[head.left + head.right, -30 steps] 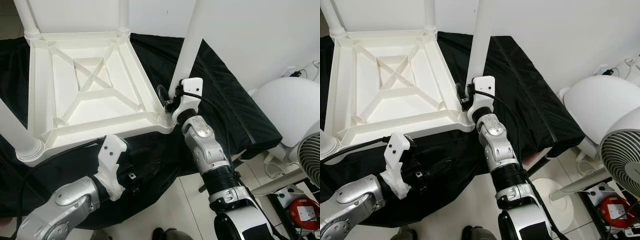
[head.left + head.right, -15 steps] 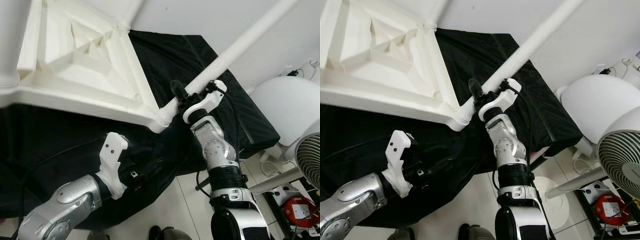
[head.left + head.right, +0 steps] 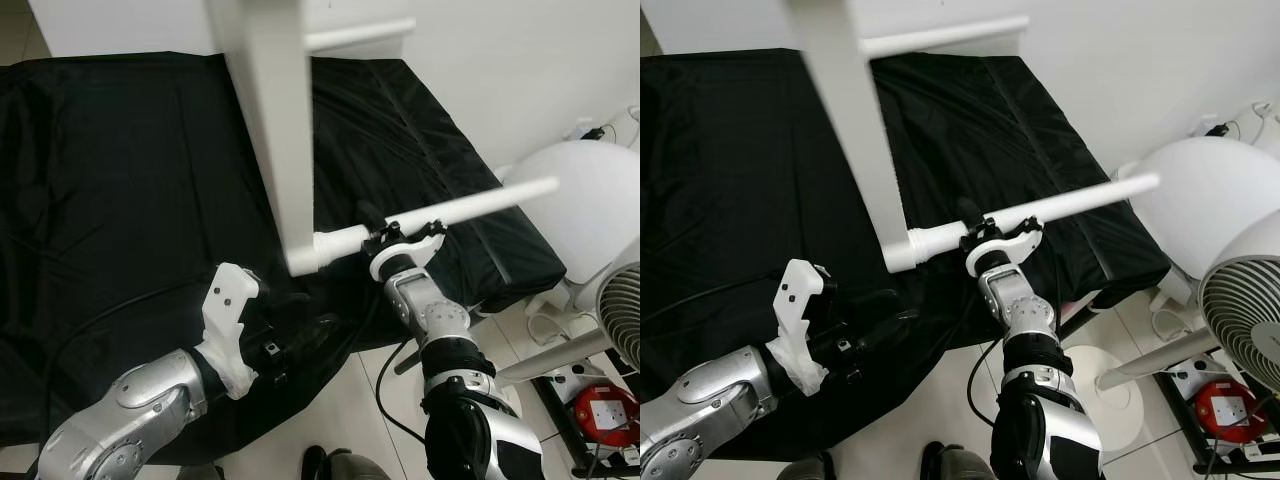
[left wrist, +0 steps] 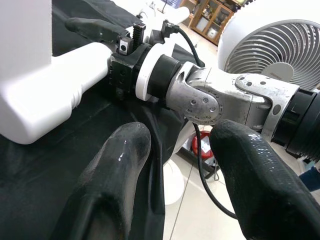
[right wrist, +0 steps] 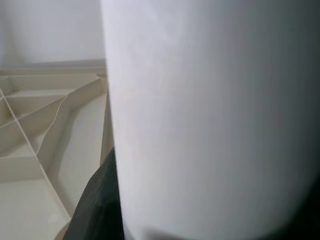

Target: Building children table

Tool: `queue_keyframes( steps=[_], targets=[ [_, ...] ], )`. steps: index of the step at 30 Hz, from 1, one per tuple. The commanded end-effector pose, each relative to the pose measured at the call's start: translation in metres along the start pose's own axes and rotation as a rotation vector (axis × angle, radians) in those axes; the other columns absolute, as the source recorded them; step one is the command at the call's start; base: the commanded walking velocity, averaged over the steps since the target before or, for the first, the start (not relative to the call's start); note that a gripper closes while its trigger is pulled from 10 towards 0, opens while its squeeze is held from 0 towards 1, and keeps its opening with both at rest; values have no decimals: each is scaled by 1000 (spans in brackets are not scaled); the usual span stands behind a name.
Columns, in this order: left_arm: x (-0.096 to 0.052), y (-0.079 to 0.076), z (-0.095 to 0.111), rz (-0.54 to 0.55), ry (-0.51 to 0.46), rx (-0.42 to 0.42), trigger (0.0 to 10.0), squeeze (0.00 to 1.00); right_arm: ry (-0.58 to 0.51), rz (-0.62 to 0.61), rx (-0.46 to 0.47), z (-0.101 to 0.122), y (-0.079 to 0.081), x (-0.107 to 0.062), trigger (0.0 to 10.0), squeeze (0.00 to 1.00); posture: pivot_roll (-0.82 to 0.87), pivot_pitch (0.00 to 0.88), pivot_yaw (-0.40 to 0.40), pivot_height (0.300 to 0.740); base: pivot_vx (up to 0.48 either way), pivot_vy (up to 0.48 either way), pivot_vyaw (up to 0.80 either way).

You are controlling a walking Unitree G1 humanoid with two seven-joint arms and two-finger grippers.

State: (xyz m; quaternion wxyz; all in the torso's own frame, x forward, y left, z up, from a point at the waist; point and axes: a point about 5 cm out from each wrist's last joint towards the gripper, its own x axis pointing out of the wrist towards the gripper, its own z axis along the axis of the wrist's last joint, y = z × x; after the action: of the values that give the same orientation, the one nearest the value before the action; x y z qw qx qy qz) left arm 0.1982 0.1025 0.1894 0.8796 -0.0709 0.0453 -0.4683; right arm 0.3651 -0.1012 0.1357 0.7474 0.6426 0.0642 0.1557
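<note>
The white children's table (image 3: pixel 268 130) stands tipped on its side, its top seen edge-on as a tall white slab. One round white leg (image 3: pixel 470 204) sticks out sideways to the right, level over the black cloth. My right gripper (image 3: pixel 384 232) is shut on this leg near its socket. In the right wrist view the leg (image 5: pixel 215 115) is close up, with the table's ribbed underside (image 5: pixel 45 125) behind it. My left gripper (image 3: pixel 303 330) hovers low over the cloth's front edge, open and holding nothing. Its fingers (image 4: pixel 120 165) point toward the right gripper (image 4: pixel 125 55).
A black cloth (image 3: pixel 120 180) covers the low surface under the table. A white fan (image 3: pixel 620 310) and a rounded white housing (image 3: pixel 580 195) stand at the right, with a red box (image 3: pixel 605 415) and cables on the tiled floor. A white wall is behind.
The table has swung from lying upside down to standing on its side. The leg in my right gripper went from upright to level. My left arm barely moved.
</note>
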Motion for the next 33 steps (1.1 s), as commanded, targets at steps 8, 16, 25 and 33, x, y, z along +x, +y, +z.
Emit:
queue_keyframes(
  steps=[8,16,25,33],
  targets=[
    [2,-4,0,-27,10,-9,10000,0,199,56,100,-46,-3,-8,10000,0,99,188,-116,740,0,0,0],
    [2,-4,0,-24,11,-12,10000,0,143,59,171,-35,-20,-32,10000,1000,95,194,-112,740,0,0,0],
    [0,-4,0,-27,20,-18,10000,0,105,57,219,-16,-33,-71,10000,0,89,203,-108,740,0,0,0],
    [-3,-2,1,-18,27,-14,10000,0,97,27,214,-4,-40,-117,10000,0,91,212,-105,740,0,0,0]
  ],
)
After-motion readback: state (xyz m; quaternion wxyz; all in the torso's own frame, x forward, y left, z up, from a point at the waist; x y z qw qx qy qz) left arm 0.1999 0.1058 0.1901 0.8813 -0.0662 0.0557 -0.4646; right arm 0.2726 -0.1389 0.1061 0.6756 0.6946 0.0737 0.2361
